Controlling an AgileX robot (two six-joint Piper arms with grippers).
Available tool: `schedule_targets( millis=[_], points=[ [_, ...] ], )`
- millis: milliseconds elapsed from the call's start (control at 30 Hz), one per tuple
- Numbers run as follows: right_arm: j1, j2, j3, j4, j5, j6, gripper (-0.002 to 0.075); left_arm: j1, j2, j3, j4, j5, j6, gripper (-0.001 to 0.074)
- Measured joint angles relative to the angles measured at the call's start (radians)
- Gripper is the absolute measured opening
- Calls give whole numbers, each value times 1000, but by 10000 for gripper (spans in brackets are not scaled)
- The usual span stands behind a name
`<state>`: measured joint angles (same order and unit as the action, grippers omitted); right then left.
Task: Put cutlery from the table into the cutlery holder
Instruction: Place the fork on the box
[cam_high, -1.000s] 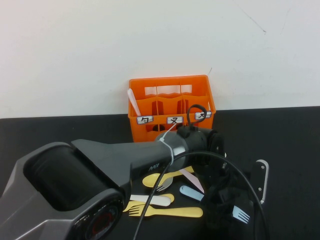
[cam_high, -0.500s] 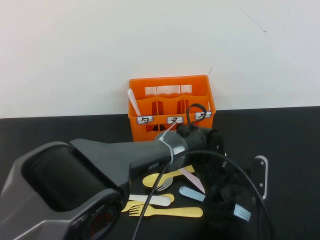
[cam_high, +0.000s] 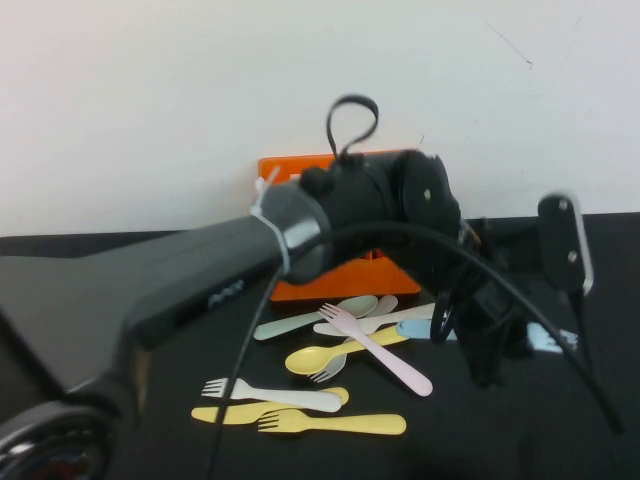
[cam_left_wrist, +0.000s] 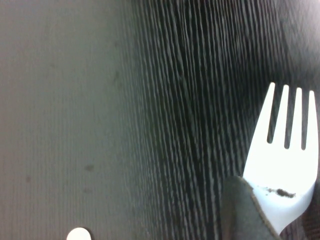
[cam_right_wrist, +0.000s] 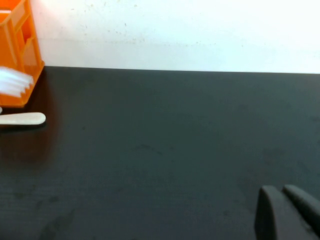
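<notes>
My left arm fills the middle of the high view. My left gripper (cam_high: 535, 335) is shut on a light blue fork (cam_high: 552, 338) and holds it above the black table (cam_high: 600, 420), right of the cutlery pile. In the left wrist view a dark finger (cam_left_wrist: 245, 212) overlaps the base of the pale fork (cam_left_wrist: 287, 165), tines pointing away. The orange cutlery holder (cam_high: 335, 290) stands at the back, mostly hidden by the arm. It also shows in the right wrist view (cam_right_wrist: 17, 50). My right gripper (cam_right_wrist: 287, 210) is shut and empty over bare table, far from the holder.
Loose cutlery lies in front of the holder: a sage green spoon (cam_high: 315, 318), a pink fork (cam_high: 380, 352), a yellow spoon (cam_high: 320, 358), a cream fork (cam_high: 275, 396), a yellow fork and a yellow knife (cam_high: 335, 423). A white wall (cam_high: 150, 100) stands behind the table.
My left arm has risen and swung right, lifting the light blue fork off the table. More of the cutlery pile shows now, and the arm covers most of the holder.
</notes>
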<state>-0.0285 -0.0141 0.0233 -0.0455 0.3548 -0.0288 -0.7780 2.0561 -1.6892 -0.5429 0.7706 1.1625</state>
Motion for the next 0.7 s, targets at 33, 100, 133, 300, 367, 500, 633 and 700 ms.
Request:
schedule_targets(
  millis=[33,100,133,300,367,500,633,700],
  points=[
    [0,0,0,0,0,0,-3,0,-16,0,-7,2,-25,226],
    [0,0,0,0,0,0,-3,0,-34,0,-10,6,-79,226],
    [0,0,0,0,0,0,-3,2,-42,0,-15,9,-114,226],
    [0,0,0,0,0,0,-3,46,-52,0,-63,15,-229,226],
    [0,0,0,0,0,0,-3,84,-52,0,-117,16,-244,226],
    [0,0,0,0,0,0,-3,194,-52,0,-352,14,-200,226],
    [0,0,0,0,0,0,-3,298,-52,0,-604,10,-60,226],
    [0,0,0,0,0,0,-3,329,-52,0,-700,24,29,226]
  ],
)
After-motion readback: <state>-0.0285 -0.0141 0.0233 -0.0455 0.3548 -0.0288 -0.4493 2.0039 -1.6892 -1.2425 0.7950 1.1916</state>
